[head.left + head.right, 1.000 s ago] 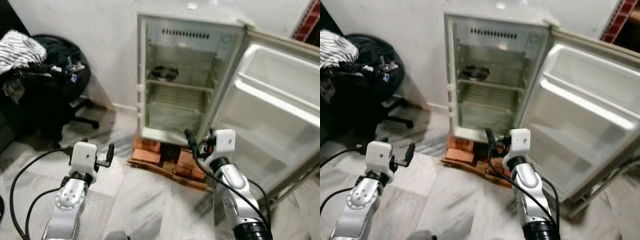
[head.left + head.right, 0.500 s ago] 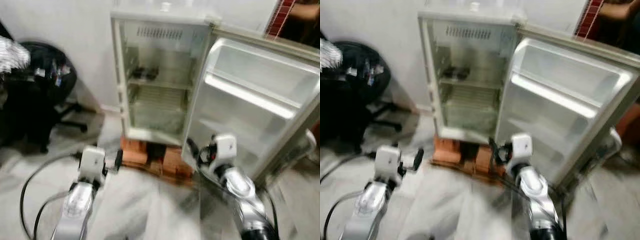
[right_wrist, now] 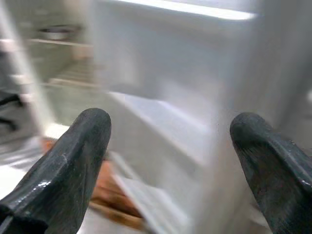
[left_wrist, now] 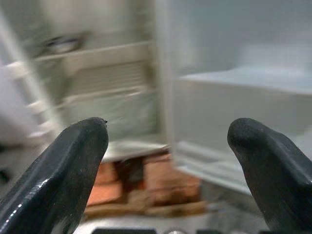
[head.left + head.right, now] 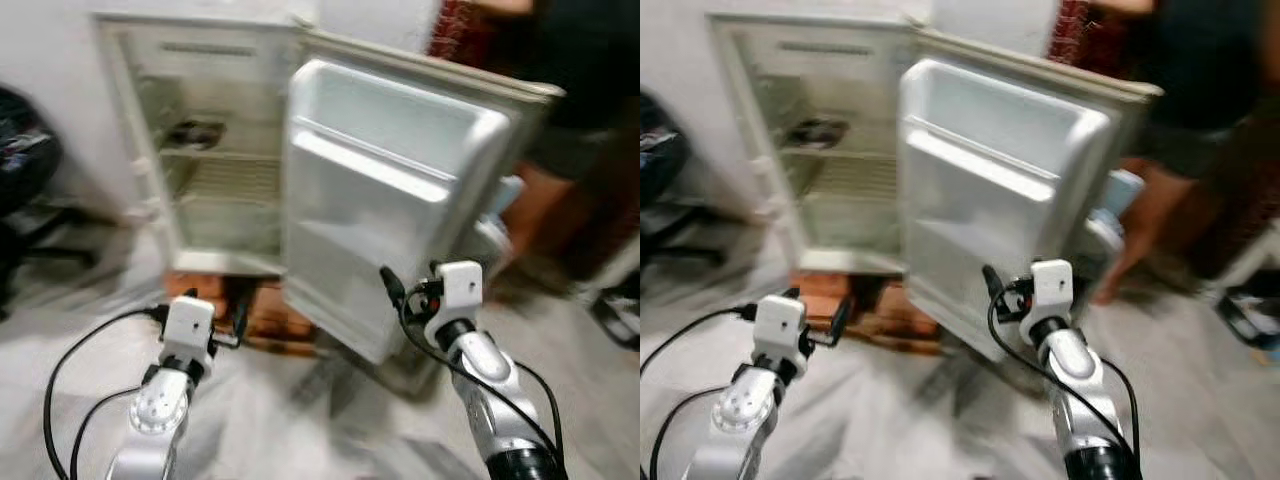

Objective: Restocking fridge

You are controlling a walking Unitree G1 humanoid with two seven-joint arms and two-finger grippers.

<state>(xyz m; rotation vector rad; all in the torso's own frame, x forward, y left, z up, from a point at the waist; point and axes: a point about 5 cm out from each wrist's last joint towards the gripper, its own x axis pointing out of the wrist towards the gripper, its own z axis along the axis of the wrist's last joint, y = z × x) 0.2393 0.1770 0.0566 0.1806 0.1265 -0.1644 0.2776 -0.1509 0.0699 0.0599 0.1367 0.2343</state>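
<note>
A small white fridge (image 5: 200, 150) stands open on red bricks (image 5: 265, 320), its door (image 5: 380, 200) swung wide toward me. Its wire shelves are bare except for a dark dish (image 5: 195, 132) on the upper one. My left gripper (image 5: 215, 305) is held low in front of the bricks, open and empty; in the left wrist view its fingers (image 4: 78, 146) frame the fridge interior. My right gripper (image 5: 412, 280) hovers just short of the door's lower edge, open with nothing in it. The right wrist view looks at the door's inner shelves (image 3: 161, 122). All frames are motion-blurred.
A person (image 5: 570, 120) in dark clothes stands close behind the door at the right. A black office chair (image 5: 25, 170) is at the far left. A pale blue item (image 5: 500, 200) sits beyond the door's edge. Marble floor (image 5: 330, 430) lies open before me.
The camera has swung to the right, so the fridge now sits at the left of the picture and a person has come into view. Both arms have moved a little, grippers open.
</note>
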